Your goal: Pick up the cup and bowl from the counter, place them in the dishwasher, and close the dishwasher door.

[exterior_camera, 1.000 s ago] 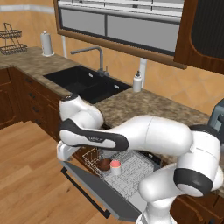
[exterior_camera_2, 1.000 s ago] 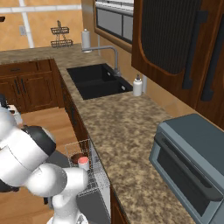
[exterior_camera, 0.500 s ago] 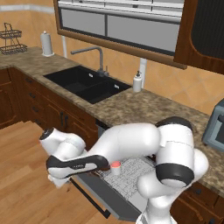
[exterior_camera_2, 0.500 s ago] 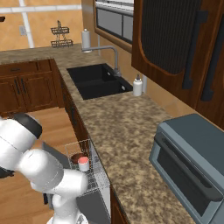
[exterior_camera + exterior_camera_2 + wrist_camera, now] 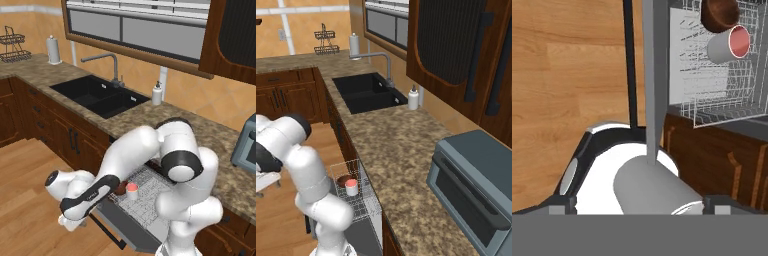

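The white cup with its pinkish-red inside stands in the white wire rack of the open dishwasher, and the dark reddish-brown bowl sits just beside it. In the right base view the cup and bowl lie together in the rack. The dishwasher door hangs pulled down, with its black bar handle at the outer edge. My gripper is low over the floor, left of the door's edge. In the hand view the gripper is open and holds nothing; the door, cup and bowl lie ahead.
The granite counter runs above the dishwasher, with a black sink and a white soap dispenser. A grey toaster oven sits at the counter's right end. Wooden floor spreads to the left; brown cabinet doors stand beside the dishwasher.
The gripper has moved a little lower, ending low beside the door's outer edge. Cup and bowl have stayed in the rack. The jaws stay open.
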